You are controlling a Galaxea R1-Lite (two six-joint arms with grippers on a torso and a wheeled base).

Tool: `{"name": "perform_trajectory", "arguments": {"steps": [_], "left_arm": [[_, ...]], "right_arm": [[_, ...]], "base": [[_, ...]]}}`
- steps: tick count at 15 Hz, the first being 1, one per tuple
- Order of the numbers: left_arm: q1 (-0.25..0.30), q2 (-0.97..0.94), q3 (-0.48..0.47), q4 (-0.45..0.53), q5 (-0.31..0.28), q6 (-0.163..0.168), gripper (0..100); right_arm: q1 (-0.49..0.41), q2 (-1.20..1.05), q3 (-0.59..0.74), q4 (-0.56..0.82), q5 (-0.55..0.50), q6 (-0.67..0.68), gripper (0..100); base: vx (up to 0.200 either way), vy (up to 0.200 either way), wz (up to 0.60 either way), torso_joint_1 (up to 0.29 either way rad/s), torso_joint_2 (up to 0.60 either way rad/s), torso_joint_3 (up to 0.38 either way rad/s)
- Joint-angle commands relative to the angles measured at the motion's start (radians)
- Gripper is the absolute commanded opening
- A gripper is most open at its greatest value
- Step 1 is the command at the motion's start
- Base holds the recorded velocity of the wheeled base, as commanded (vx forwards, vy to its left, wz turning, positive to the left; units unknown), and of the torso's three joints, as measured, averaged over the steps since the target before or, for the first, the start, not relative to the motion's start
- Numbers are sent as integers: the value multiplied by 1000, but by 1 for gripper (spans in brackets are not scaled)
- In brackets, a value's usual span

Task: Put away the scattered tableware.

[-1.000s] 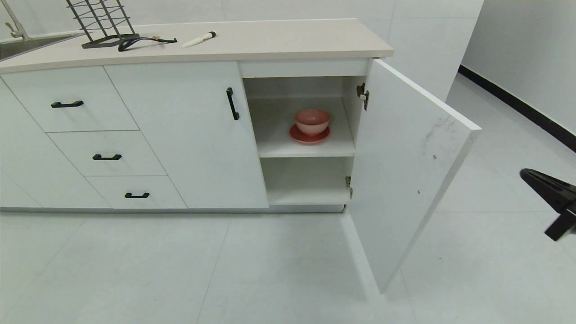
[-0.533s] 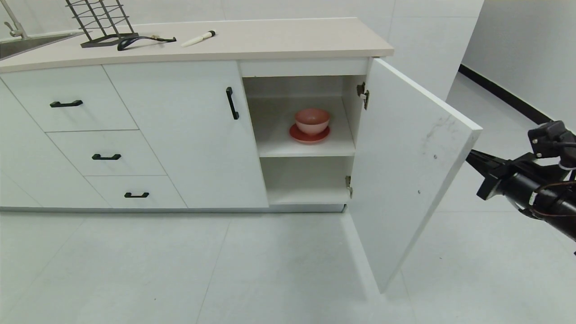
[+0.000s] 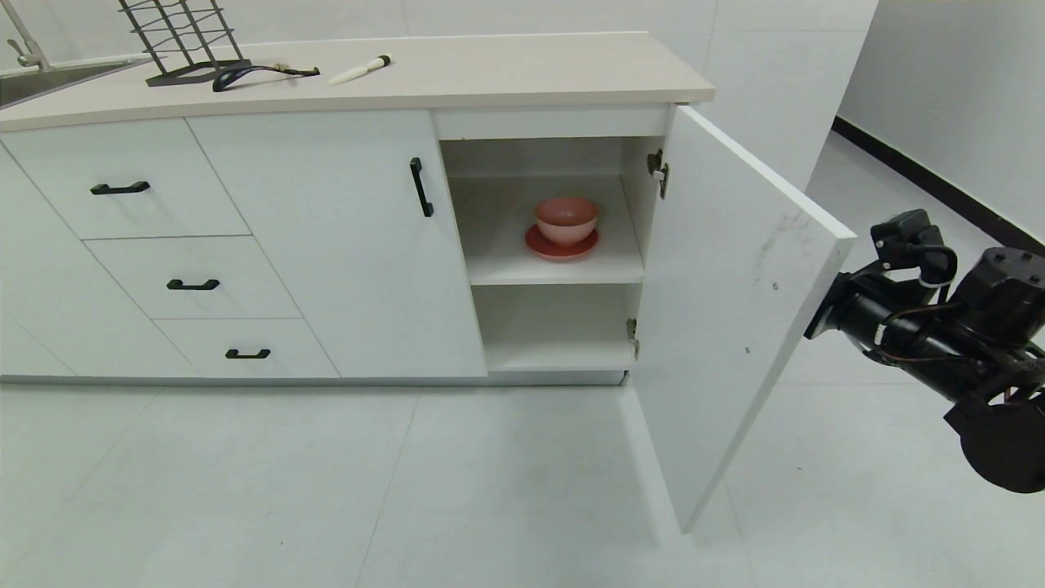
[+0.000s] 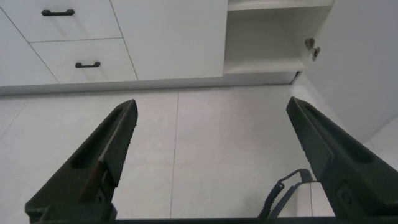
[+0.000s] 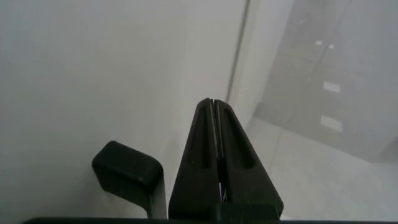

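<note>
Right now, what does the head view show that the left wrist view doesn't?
Head view alone: pink bowl stacked on red plate on the cabinet's upper shelf; the countertop with a rack and a white utensil; the right arm at the far edge of the open door.
Left wrist view alone: left gripper, open, above the floor.
Both: the open door, the lower shelf, drawers with black handles.
</note>
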Motion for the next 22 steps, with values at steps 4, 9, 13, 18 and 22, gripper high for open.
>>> {"name": "perform_trajectory", "arguments": {"steps": [4, 9, 13, 18, 22], "left_arm": [[0, 1, 0, 0, 5, -2, 100], [0, 1, 0, 0, 6, 0, 100], [0, 1, 0, 0, 6, 0, 100], [0, 1, 0, 0, 6, 0, 100], [0, 1, 0, 0, 6, 0, 100]], "right_arm": [[100, -32, 32, -1, 0, -2, 0], [192, -33, 29, -1, 0, 0, 0], [221, -10, 10, -1, 0, 0, 0], [259, 57, -62, -6, -1, 0, 0], [321, 92, -117, -6, 0, -2, 0]], "base": [[0, 0, 0, 0, 0, 0], [0, 0, 0, 0, 0, 0], [0, 0, 0, 0, 0, 0], [0, 0, 0, 0, 0, 0], [0, 0, 0, 0, 0, 0]]}}
